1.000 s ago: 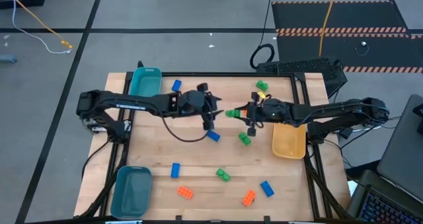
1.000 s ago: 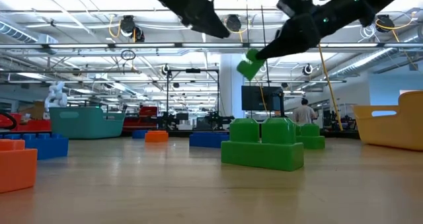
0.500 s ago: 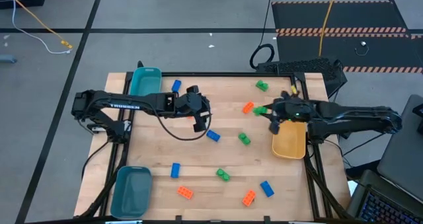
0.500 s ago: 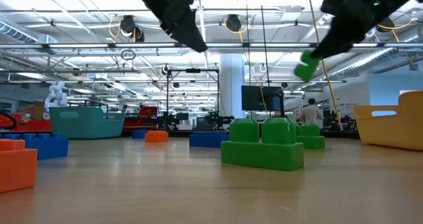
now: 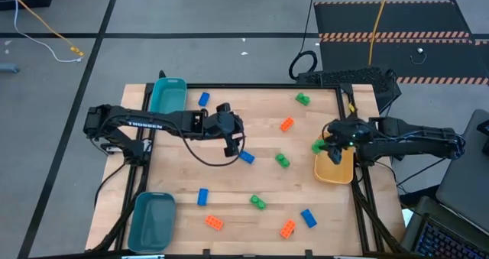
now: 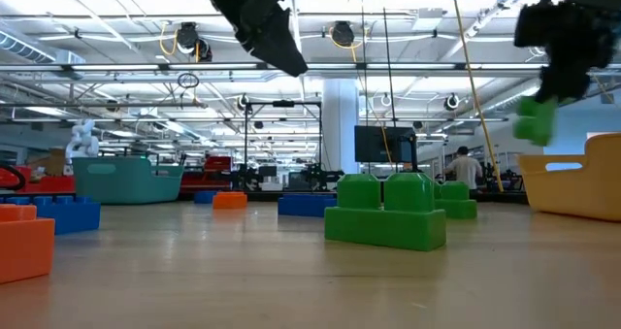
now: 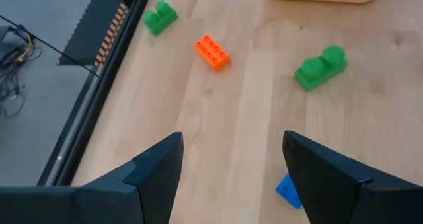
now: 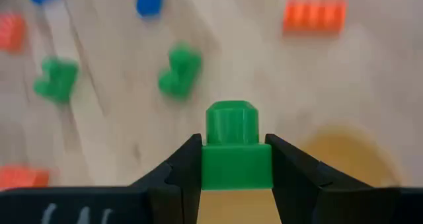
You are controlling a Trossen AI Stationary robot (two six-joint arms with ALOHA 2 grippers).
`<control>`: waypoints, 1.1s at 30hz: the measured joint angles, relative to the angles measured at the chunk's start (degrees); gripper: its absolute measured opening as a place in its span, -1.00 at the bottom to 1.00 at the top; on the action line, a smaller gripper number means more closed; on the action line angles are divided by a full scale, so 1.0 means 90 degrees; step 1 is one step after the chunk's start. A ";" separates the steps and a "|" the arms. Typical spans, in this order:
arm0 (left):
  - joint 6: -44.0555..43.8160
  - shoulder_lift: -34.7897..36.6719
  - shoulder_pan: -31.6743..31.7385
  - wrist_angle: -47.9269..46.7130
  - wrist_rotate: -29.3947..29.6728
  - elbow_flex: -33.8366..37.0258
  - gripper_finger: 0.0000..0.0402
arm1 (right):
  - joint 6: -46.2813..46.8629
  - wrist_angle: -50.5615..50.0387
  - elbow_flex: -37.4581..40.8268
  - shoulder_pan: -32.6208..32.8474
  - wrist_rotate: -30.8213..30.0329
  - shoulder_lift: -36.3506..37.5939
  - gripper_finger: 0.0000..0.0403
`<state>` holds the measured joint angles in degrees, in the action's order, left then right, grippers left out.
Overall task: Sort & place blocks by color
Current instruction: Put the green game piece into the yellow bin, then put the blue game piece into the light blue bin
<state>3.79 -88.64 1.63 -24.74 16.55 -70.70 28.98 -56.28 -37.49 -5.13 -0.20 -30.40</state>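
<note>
My wooden table (image 5: 229, 190), pale planks in a dark frame. Two teal bins (image 5: 167, 95) (image 5: 151, 220) at my left edge, one at the far corner, one at the near corner. One yellow-orange bin (image 5: 334, 171) at my right edge. Beyond the table: grey floor, black mat with striped edging (image 5: 393, 18), orange cable (image 5: 380, 14), and a person (image 6: 464, 166) standing far back in the room.

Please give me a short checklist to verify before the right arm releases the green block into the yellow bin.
1. Right gripper holds green block between its jaws: ok.
2. Block is above yellow bin: at its edge in the high view, fully over it: cannot tell.
3. Block lifted off the table: ok.
4. Left gripper is far from the bin, jaws open: ok.
5. Bin holds no blocks of another color: ok, it is empty.
</note>
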 joint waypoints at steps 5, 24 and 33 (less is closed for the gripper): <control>-0.0080 -0.0002 -0.0099 -0.0004 0.0001 0.0000 0.30 | 0.0359 -0.1167 -0.0235 0.0000 0.0368 -0.0156 -0.36; -0.0455 -0.0388 -0.0243 -0.0332 -0.0184 0.0009 0.30 | 0.0657 -0.0825 -0.0086 0.0000 0.1036 -0.0352 0.67; -0.0452 -0.0754 -0.0415 -0.0121 -0.0197 0.0012 0.30 | 0.0177 0.2023 0.0363 0.0007 0.1259 -0.0289 0.62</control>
<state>-0.28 -95.42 -2.11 -25.83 14.78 -70.59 30.57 -38.07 -34.22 -5.06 11.13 -32.99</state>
